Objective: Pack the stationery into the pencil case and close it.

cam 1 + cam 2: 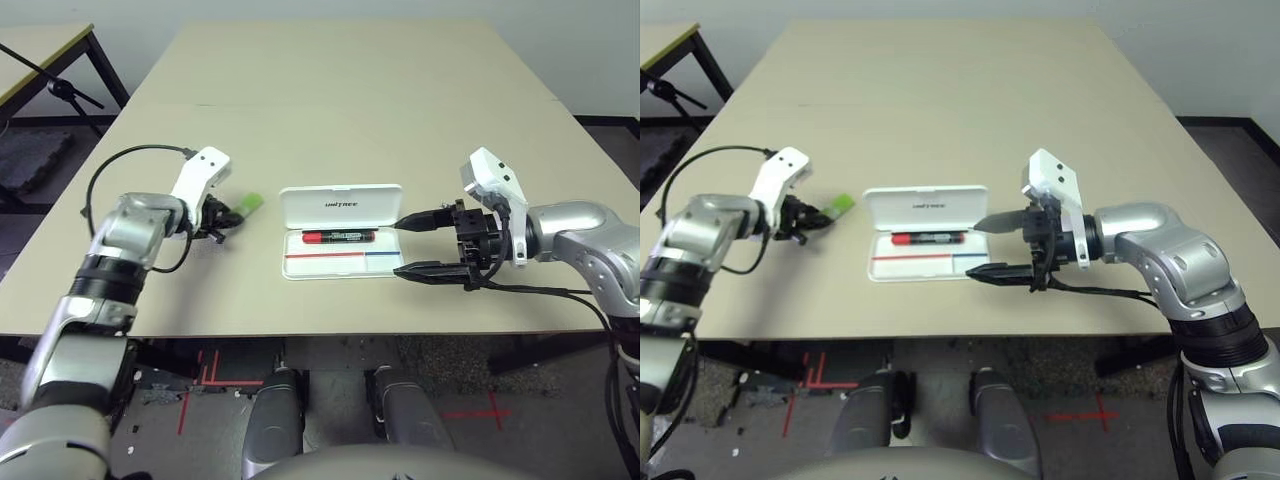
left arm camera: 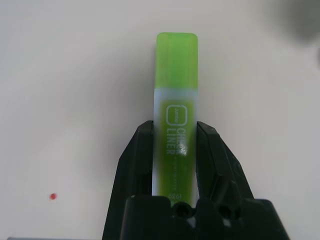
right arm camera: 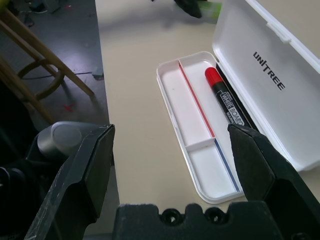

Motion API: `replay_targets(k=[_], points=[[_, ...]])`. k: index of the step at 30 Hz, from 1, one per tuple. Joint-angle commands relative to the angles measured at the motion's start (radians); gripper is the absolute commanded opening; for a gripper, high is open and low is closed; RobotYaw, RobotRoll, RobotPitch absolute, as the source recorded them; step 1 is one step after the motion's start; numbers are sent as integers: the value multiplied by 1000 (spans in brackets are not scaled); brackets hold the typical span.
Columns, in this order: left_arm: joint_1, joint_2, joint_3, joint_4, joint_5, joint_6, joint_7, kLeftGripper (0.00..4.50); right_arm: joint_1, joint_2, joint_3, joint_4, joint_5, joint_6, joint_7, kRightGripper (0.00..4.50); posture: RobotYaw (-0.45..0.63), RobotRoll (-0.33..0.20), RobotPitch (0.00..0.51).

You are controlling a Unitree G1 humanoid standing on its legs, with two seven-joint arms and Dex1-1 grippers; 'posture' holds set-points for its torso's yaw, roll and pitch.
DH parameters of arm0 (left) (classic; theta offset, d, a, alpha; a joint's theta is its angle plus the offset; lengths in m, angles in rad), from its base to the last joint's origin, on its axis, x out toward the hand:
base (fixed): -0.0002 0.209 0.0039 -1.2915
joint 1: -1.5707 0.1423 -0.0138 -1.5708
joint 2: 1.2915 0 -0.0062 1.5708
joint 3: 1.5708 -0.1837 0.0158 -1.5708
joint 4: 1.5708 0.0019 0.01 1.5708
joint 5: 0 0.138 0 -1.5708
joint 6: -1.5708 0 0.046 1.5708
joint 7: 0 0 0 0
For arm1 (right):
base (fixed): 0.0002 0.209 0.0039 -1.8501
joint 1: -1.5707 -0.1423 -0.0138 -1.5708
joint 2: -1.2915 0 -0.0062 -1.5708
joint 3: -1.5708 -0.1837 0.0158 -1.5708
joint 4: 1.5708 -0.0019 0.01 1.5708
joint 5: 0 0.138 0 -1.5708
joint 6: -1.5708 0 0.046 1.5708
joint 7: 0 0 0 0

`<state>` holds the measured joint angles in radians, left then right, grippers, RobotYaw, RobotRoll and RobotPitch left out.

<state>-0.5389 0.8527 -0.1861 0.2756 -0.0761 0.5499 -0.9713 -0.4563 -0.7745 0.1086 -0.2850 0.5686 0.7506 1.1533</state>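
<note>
white pencil case lying open on the surface, lid up. red marker resting inside along the hinge. light-green bar pinched in the left claw, just left of the case.

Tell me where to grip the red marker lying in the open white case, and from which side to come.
Grip the red marker with black ends across its middle, coming from above. It lies flat in the compartment of the white hard plastic pencil case next to the raised lid, so a sideways approach looks blocked by the lid and the tray's walls; only its top is free.

Left gripper clamped; right gripper apparently wide.
</note>
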Motion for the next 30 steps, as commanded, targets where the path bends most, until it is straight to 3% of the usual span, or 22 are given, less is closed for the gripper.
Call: replay_targets(k=[1, 7, 12, 21, 25, 30], points=[[70, 54, 27, -53, -21, -114, -93, 1081, 1, 2, 13, 2, -6, -9, 0, 4500, -82, 0, 113], [181, 122, 81, -90, -92, -254, -260, 1081, -8, 17, 18, 18, -3, -17, 4, 4500, -66, 0, 116], [242, 111, 108, -243, -197, -279, -372, 1081, -15, 20, 22, 27, -7, -21, 10, 4500, -63, 0, 118], [160, 43, 62, -359, -193, -247, -349, 1081, -7, 14, 20, 27, -16, -24, 7, 4500, -76, 0, 117], [100, 36, -2, -365, -121, -269, -341, 1081, -3, 10, 7, 26, -13, -20, 4, 4500, -76, 0, 113], [26, -44, -73, -389, -97, -226, -317, 1081, -4, -10, -1, 43, -25, -27, 6, 4500, -83, 0, 107]])
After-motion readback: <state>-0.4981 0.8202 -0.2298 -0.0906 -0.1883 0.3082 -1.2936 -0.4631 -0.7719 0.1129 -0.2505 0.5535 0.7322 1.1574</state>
